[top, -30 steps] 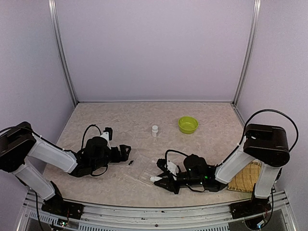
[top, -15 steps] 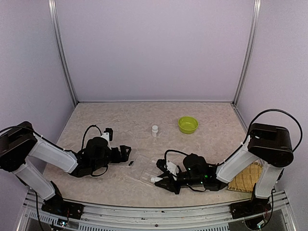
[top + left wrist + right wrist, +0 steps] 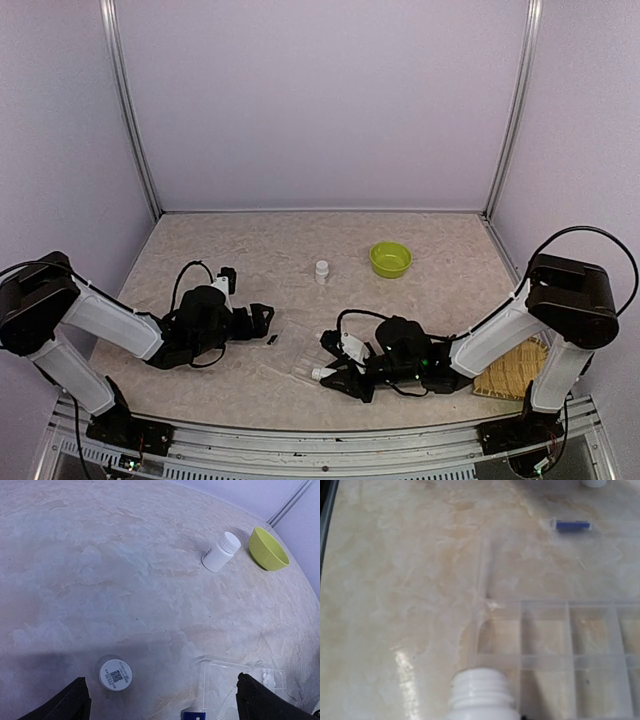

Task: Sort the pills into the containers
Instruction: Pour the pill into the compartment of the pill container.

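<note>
- Pill box (image 3: 570, 635), one: clear, compartments in a grid, flat on the desk between the arms.
- Dark blue label (image 3: 571, 525), one in view, on the clasp of the box's open lid.
- White bottles, two: uncapped bottle (image 3: 480, 695), clamped in the right gripper (image 3: 335, 372) jaws, mouth at the box's end; capped bottle (image 3: 321, 271) near the lime-green bowl (image 3: 390, 259).
- Left gripper (image 3: 165, 700): jaws wide apart, holding nothing.
- Desk (image 3: 250, 250): beige, marbled; lilac walls (image 3: 320, 100).

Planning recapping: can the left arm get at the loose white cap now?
Probably yes: the cap lies on bare table just ahead of the open left fingers, with nothing between them.
</note>
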`<state>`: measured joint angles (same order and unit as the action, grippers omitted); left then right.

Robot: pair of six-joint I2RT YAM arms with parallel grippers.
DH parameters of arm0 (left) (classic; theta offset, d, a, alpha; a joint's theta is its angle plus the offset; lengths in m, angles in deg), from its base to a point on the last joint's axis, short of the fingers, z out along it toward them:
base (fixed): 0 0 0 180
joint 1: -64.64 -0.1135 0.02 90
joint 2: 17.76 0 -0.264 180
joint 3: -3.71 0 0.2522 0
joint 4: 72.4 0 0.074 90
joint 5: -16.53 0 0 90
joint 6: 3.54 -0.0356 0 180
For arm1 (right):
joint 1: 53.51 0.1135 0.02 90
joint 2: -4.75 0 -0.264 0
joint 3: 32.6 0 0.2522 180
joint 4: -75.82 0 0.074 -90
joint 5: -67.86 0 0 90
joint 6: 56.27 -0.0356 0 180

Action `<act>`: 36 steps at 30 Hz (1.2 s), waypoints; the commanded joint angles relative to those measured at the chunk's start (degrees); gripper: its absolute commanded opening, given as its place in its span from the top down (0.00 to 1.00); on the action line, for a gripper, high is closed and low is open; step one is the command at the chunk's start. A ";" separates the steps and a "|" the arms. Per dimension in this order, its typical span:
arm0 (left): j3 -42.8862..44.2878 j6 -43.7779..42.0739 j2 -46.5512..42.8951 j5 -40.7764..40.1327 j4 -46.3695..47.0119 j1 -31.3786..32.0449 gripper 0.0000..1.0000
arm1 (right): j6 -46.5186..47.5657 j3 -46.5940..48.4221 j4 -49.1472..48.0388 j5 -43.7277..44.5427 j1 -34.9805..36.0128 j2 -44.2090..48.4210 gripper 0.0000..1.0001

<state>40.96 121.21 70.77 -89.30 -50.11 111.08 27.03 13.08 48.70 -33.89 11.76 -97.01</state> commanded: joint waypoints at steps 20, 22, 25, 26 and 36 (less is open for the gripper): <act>-0.35 1.12 0.77 0.27 1.87 0.50 0.01 | 2.54 3.62 10.18 3.66 1.60 2.87 0.78; -0.35 1.10 0.77 0.28 1.92 0.50 0.01 | 2.65 3.75 10.81 3.85 1.71 3.25 0.78; -0.39 1.21 0.85 0.25 2.01 0.50 0.01 | 2.85 3.84 11.92 4.01 1.85 3.81 0.78; -0.39 1.23 0.85 0.28 2.00 0.50 0.01 | 2.96 3.94 12.19 4.13 1.87 4.03 0.78; -0.37 1.38 1.03 0.23 2.18 0.59 0.01 | 3.60 4.83 14.78 4.80 2.23 4.94 0.78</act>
<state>40.96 122.32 71.23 -89.28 -49.30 111.32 29.91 16.27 61.27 -29.91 13.18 -93.64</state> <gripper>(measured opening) 0.986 0.271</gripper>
